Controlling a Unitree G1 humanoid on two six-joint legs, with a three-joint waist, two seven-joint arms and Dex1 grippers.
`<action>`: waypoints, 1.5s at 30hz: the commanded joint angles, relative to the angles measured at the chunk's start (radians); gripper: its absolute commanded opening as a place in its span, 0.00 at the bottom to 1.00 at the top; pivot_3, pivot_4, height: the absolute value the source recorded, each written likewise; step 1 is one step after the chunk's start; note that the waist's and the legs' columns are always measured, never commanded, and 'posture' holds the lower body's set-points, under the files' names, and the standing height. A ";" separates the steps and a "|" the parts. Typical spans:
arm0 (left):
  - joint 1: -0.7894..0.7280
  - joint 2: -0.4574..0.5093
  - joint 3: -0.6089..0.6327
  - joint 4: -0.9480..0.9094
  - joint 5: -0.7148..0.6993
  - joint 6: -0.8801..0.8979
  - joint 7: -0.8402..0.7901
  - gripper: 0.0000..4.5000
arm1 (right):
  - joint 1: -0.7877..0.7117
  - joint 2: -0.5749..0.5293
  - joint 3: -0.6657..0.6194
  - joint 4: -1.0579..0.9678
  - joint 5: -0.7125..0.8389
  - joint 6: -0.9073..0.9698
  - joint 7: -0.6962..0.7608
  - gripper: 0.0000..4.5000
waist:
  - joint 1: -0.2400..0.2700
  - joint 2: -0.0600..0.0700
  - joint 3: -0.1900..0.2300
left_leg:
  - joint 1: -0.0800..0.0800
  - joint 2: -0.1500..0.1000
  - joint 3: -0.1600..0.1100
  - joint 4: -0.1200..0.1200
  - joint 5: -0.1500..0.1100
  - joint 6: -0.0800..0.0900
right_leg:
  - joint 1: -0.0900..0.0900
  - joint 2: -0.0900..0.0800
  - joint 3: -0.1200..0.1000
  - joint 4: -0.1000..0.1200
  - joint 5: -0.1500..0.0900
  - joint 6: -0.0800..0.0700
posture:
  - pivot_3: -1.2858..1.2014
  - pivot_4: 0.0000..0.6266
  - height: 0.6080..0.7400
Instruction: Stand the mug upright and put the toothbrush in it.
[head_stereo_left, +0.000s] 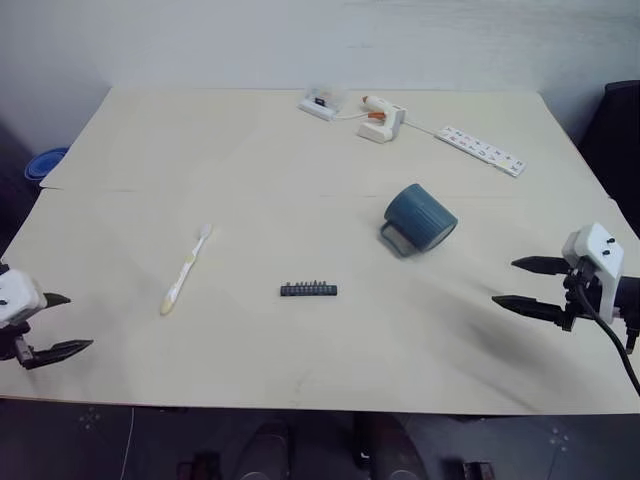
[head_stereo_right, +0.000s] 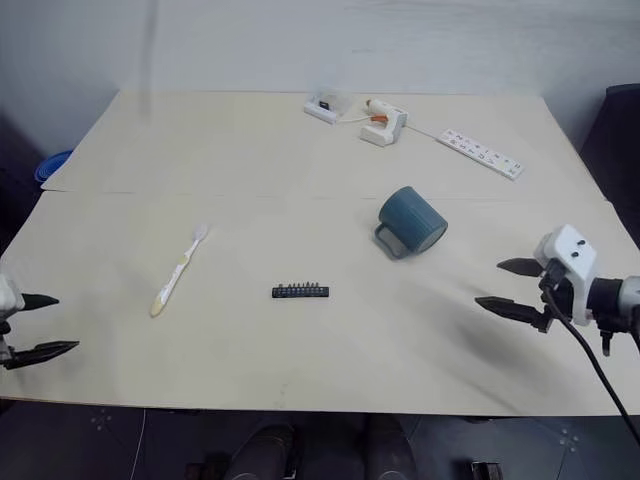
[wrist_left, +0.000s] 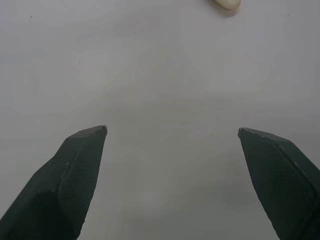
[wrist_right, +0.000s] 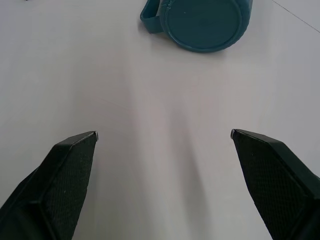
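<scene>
Spread and empty, the left gripper and right gripper are hovering over the surface, the rigid, probably slick mug lying ahead of the right gripper, while in its wrist view the mug's base is facing the gripper, so its ribbed wall looks the safest hold, and the light, stiff toothbrush is lying ahead of the left gripper.

Left gripper: low at the left edge, jaws wide apart, empty | Right gripper: at the right edge, jaws wide apart, empty, pointing inward.
</scene>
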 joint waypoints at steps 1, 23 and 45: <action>-0.002 -0.002 0.014 -0.011 -0.007 -0.001 0.007 1.00 | 0.000 -0.016 -0.034 0.001 0.008 -0.022 0.005 0.99 | 0.000 0.000 0.000 | 0.000 0.000 0.001 0.000 0.000 0.000 | 0.000 0.000 0.000 0.000 0.000 0.000 | 0.52 0.24 1.00; -0.066 -0.058 0.009 -0.197 -0.135 0.241 0.033 1.00 | 0.054 0.007 -0.057 -0.077 0.033 0.033 -0.048 0.99 | 0.001 0.000 0.000 | 0.002 0.001 0.012 0.000 -0.001 0.002 | -0.001 0.001 0.009 0.000 0.002 0.003 | 0.52 0.24 1.00; -0.279 -0.115 -0.272 -0.826 -0.470 0.661 0.091 1.00 | -0.321 0.361 0.365 -0.631 0.313 0.564 -0.557 0.48 | 0.001 -0.001 0.000 | -0.001 0.001 0.005 0.002 -0.002 0.002 | -0.004 0.006 0.013 -0.004 0.006 0.003 | 0.52 0.24 1.00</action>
